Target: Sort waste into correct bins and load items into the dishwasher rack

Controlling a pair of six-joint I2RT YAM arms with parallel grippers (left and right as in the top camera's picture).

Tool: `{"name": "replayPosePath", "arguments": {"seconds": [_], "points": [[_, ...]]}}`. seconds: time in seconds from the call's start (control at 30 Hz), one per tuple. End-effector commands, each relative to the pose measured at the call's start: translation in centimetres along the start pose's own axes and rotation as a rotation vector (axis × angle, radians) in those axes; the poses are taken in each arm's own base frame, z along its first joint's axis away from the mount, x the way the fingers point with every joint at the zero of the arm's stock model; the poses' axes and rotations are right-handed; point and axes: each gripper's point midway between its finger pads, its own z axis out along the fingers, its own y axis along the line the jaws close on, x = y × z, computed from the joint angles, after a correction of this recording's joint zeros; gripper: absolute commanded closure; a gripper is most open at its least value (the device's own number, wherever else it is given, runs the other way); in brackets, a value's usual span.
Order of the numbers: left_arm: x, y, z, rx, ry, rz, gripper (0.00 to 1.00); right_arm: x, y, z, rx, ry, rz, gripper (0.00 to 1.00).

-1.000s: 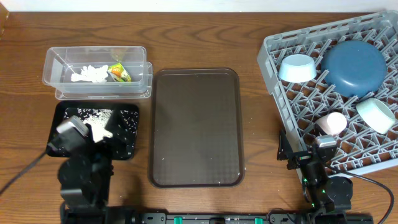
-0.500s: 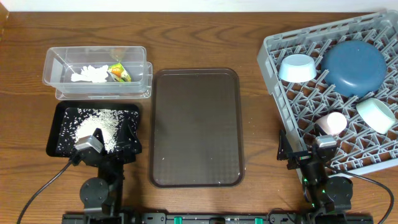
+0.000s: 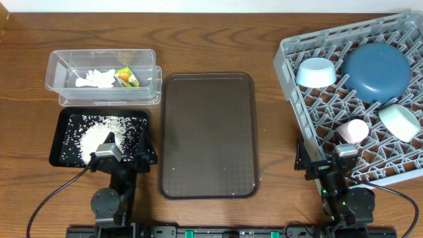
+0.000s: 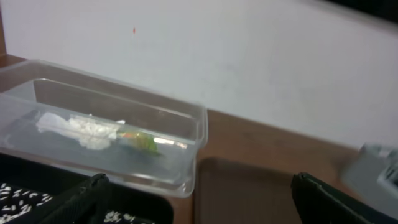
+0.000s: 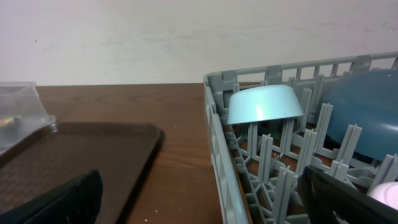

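Observation:
The clear tub [image 3: 58, 66] at the back left holds a crumpled white tissue [image 3: 92, 79] and a yellow-green wrapper [image 3: 127, 77]. The left wrist view also shows the tub [image 4: 186, 124], tissue [image 4: 81, 129] and wrapper [image 4: 142, 142]. The black tray [image 3: 63, 155] in front of it holds rice grains [image 3: 99, 132]. The grey rack [image 3: 291, 53] at the right holds the dark-blue bowl [image 3: 375, 71], light-blue dish [image 3: 316, 73], mint-white bowl [image 3: 399, 121] and pink cup [image 3: 352, 130]. My left gripper [image 3: 129, 151] is open and empty at the black tray's front right corner. My right gripper [image 3: 324, 164] is open and empty at the rack's front left corner.
A large brown serving tray [image 3: 208, 135] lies between the bins and the rack, with nothing on it. It also shows in the right wrist view [image 5: 74, 155], left of the rack wall [image 5: 217, 124] and the light-blue dish [image 5: 264, 102]. Both arm bases stand at the table's front edge.
My left arm has drawn back from over the black tray toward the front edge and lowered, uncovering the rice. The right arm has not moved.

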Motion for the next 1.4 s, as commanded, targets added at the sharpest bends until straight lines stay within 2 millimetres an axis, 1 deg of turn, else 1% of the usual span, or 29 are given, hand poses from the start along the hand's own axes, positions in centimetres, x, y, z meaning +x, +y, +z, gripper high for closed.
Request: {"name": "replayPosePath", "arguments": {"seconds": [0.0,0.13,0.17,0.2,0.23,0.27,0.33,1.37], "points": [[0.9,0.2,0.0,-0.004,0.021,0.083,0.05,0.0,-0.4,0.0,0.017,-0.003,-0.010,0.01],[0.7,1.8,0.0,-0.094,0.010,0.083,0.05,0.0,-0.4,0.0,0.017,-0.003,-0.010,0.01],[1.0,2.4,-0.1,-0.126,0.019,0.083,0.05,0.0,-0.4,0.0,0.017,-0.003,-0.010,0.01],[1.5,2.9,-0.2,-0.154,0.039,0.084,0.05,0.0,-0.4,0.0,0.017,-0.003,-0.010,0.01],[2.4,3.5,-0.3,-0.183,0.079,0.086,0.05,0.0,-0.4,0.0,0.017,-0.003,-0.010,0.01],[3.0,3.6,-0.4,-0.185,0.104,0.086,0.05,0.0,-0.4,0.0,0.017,-0.003,-0.010,0.01],[3.0,3.3,-0.4,-0.166,0.104,0.085,0.05,0.0,-0.4,0.0,0.017,-0.003,-0.010,0.01],[3.1,3.3,-0.3,-0.167,0.107,0.085,0.05,0.0,-0.4,0.0,0.017,-0.003,-0.010,0.01]]}}
